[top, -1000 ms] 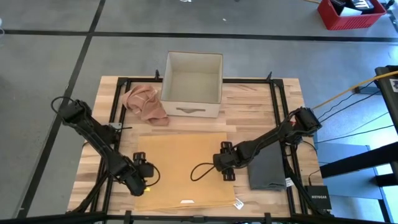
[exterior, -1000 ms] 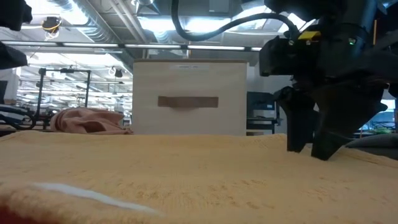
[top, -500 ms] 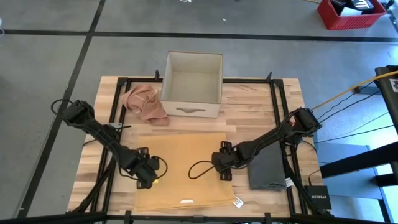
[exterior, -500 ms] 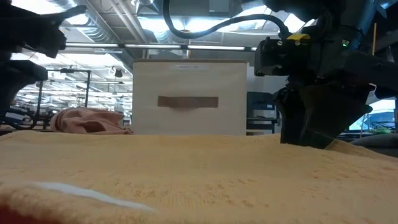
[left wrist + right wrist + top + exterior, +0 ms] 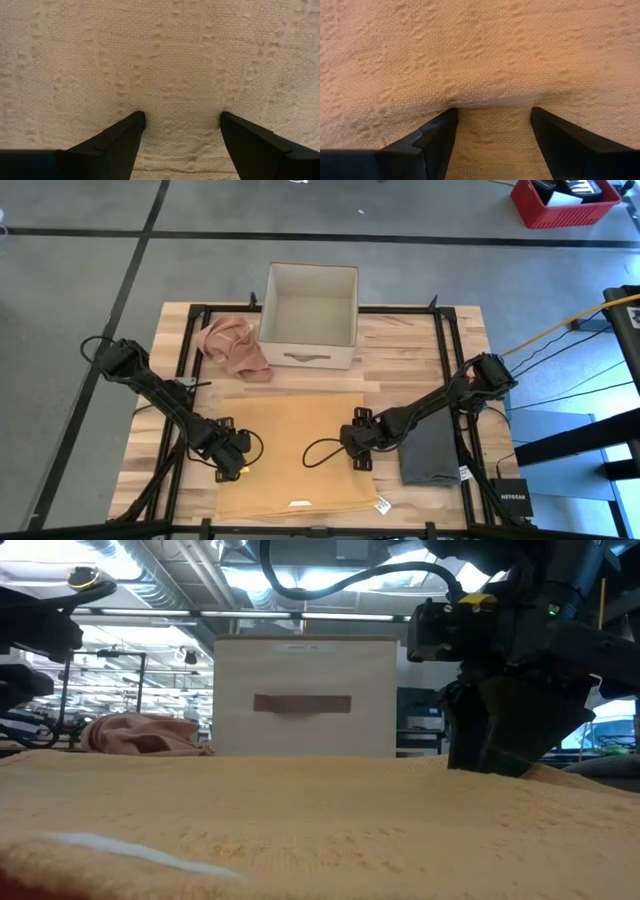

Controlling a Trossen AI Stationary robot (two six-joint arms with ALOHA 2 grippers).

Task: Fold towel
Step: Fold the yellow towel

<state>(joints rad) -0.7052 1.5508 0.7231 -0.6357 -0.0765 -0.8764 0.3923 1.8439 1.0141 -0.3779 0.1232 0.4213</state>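
While flat tan woven towel (image 5: 290,455) lies unfolded, left gripper (image 5: 232,461) and right gripper (image 5: 358,442) press its side edges, jaws wide, nothing pinched — next: close, lift, fold.

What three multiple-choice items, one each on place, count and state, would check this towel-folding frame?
1. Where is the tan towel?
A. in the box
B. flat on the table, in front of the box
C. on the floor

2. How many cloths besides the tan towel are on the table?
A. none
B. one
C. two

3. The left tool is:
A. open
B. shut
C. out of view

Answers: B, it is spread between both arms; C, the pink cloth and the grey cloth; A, its fingers stand apart over the weave.
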